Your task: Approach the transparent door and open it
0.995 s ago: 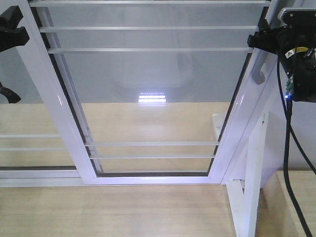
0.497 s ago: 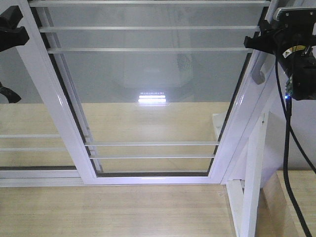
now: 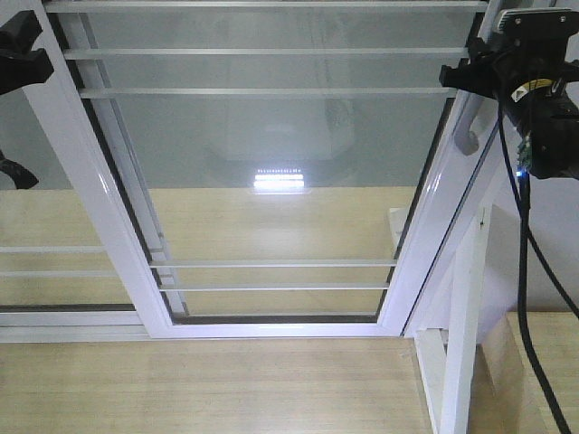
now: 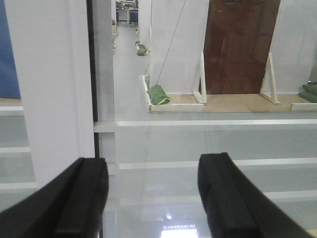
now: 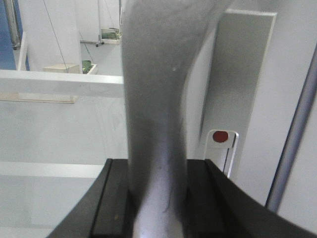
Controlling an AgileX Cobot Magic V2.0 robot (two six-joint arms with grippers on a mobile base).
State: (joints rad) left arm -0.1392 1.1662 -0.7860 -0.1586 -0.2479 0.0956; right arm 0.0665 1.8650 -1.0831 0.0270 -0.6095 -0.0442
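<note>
A: Where is the door?
B: Directly ahead, close. The right gripper clamps its handle at the right; the left gripper gapes empty.
A: What remains?
B: Likely most of the slide.

Even, cool indoor light fills the place, bright but not harsh. A white striped glare patch sits in the glass of the transparent door, and the white frame shines along its right side. The front view is sharp, though straight lines splay outward toward the edges. In the left wrist view the left end effector is dark and soft, while the far hall is crisp. In the right wrist view the grey handle is a close blur between the unlit fingers of the right end effector.
</note>
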